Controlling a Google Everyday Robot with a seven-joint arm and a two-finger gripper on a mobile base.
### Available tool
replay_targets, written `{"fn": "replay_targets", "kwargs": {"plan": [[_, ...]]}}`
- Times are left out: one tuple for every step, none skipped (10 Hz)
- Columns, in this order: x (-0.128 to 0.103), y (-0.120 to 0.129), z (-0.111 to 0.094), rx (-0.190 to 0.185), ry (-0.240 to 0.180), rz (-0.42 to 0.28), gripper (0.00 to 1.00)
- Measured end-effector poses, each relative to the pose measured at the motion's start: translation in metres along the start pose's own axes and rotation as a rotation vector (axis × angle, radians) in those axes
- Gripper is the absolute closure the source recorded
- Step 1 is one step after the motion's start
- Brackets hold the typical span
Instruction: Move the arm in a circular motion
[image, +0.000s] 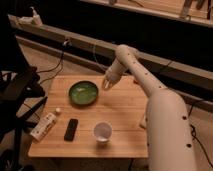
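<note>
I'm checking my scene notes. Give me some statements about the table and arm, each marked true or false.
The gripper at the tip of the arm hangs by the green bowl, at its right rim. True.
The white cup lies on its side. False: it stands upright, mouth up.
The black remote lies left of the white cup. True.
The green bowl sits at the front right corner of the table. False: it sits toward the back left.

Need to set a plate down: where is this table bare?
The widest bare patch of the table is its middle, between the green bowl, the white cup and the arm. Front left is crowded: white bottle, black remote, small ball. The pincer hangs beside the bowl's right rim.
</note>
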Motion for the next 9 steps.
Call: {"fn": "replay_targets", "kwargs": {"plan": [[0.012,-0.004,-0.002,0.008,0.015,0.011,1.00],[0.024,-0.004,-0.006,0.014,0.029,0.025,1.00],[0.034,-0.002,-0.010,0.019,0.042,0.038,1.00],[0.043,0.005,-0.016,0.022,0.058,0.054,1.00],[0.049,0.011,-0.021,0.027,0.073,0.068,1.00],[0.055,0.019,-0.027,0.033,0.090,0.088,1.00],[0.060,0.027,-0.032,0.037,0.107,0.108,1.00],[0.064,0.034,-0.038,0.041,0.122,0.124,1.00],[0.068,0.043,-0.045,0.046,0.140,0.144,1.00]]}}
